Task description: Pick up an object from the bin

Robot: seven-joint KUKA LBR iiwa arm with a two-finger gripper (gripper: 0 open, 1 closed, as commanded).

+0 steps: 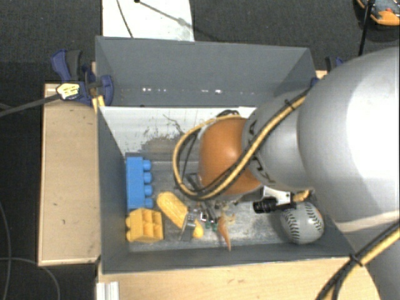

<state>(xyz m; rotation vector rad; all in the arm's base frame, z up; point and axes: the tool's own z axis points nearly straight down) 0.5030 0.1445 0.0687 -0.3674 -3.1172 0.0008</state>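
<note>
The grey bin (pixel 112 192) holds one blue brick (pixel 134 183) by its left wall, one yellow brick (pixel 145 225) near left, one corn cob (pixel 172 208), one thin orange piece (pixel 224 233) and one grey ball (pixel 301 222) near right. The pincer (pixel 203 220) hangs low between corn cob and orange piece; released or clenched, I cannot tell.

You have even, moderately bright light on the bin (pixel 112 186), apparently from overhead. Small glare spots sit in a row on its back wall (pixel 206 74). The arm (pixel 356 136) is brightly lit along its grey shell. Beneath it the bin floor falls into shadow, and the ground around the bin is dark.
</note>
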